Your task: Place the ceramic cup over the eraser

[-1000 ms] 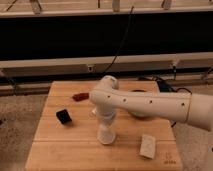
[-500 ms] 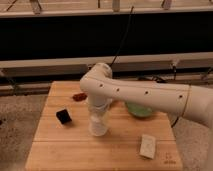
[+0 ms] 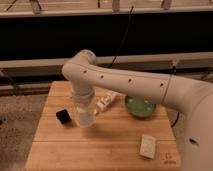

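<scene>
The ceramic cup (image 3: 86, 118) is small, white and tapered, and it hangs at the end of my arm well above the wooden table (image 3: 100, 150). My gripper (image 3: 85, 109) comes down from the wrist and is shut on the cup from above. The eraser (image 3: 63, 117) is a small black block on the table, just left of the cup and a short gap apart from it. The small red object is hidden behind my arm.
A green bowl (image 3: 140, 106) sits at the right of the table. A flat white block (image 3: 147, 146) lies near the front right corner. A small white elongated object (image 3: 106, 101) lies between cup and bowl. My arm spans the table's back right.
My gripper has carried the cup leftward across the table, from near the middle to close beside the eraser. The eraser, bowl and white block have not moved.
</scene>
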Action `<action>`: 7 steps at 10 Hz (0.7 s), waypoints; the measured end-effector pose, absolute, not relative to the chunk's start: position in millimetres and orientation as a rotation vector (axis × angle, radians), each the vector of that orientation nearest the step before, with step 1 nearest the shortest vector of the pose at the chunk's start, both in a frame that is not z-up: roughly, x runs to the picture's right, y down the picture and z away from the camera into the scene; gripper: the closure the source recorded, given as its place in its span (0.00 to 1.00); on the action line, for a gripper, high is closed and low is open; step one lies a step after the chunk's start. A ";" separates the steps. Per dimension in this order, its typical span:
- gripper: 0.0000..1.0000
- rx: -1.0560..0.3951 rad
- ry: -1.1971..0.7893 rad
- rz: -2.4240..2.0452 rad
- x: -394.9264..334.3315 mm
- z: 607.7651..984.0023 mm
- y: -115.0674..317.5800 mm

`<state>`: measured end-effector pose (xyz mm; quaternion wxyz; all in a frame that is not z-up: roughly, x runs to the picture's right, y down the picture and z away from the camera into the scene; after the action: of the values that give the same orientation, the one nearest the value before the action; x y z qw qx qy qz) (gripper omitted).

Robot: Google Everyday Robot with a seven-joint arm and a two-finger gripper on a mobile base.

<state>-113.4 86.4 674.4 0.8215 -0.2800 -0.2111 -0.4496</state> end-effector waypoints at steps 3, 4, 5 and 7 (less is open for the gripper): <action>1.00 -0.587 -0.479 -1.019 -140.0 679.0 67.0; 1.00 -0.579 -0.489 -1.031 -149.8 679.4 63.5; 1.00 -0.576 -0.499 -1.047 -157.5 679.8 59.9; 1.00 -0.574 -0.513 -1.080 -170.9 679.9 54.3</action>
<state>-170.9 54.3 679.9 0.7882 -0.2664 -0.2380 -0.5011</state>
